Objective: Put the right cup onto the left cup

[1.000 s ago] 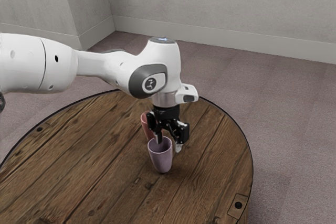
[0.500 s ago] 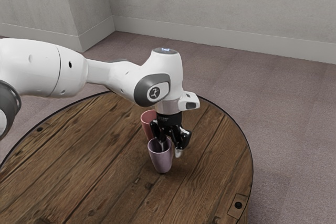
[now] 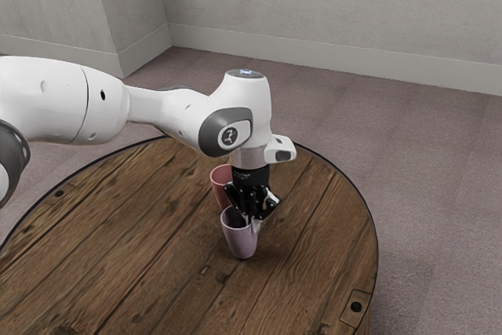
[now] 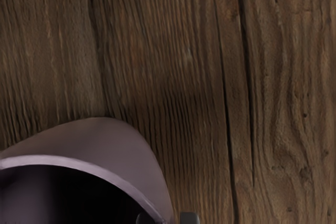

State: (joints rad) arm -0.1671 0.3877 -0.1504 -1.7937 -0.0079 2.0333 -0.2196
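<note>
The fingers of the black gripper (image 3: 253, 221), which were standing spread half a second ago, are now drawing together near the middle of the frame and appearing to pinch the wall of the purple cup (image 3: 240, 242), one finger going inside the rim (image 4: 79, 163) and the other staying outside. The purple cup is standing upright on the wooden table (image 3: 118, 249), just below the middle of the frame, and is keeping the same spot as before, so nothing is lifting yet. The pink cup (image 3: 219, 189) is also holding its place, waiting just behind it, a little higher in the frame and partly hidden. Going by the arm's reach, the purple one is probably serving as the right cup and the pink one as the left. For the task, this closing is likely turning the approach into a grasp; the next move is calling for a straight lift, high enough to be clearing the pink rim. Since the pinch is sitting on one side only, the cup could be tilting or swinging as it is rising
</note>
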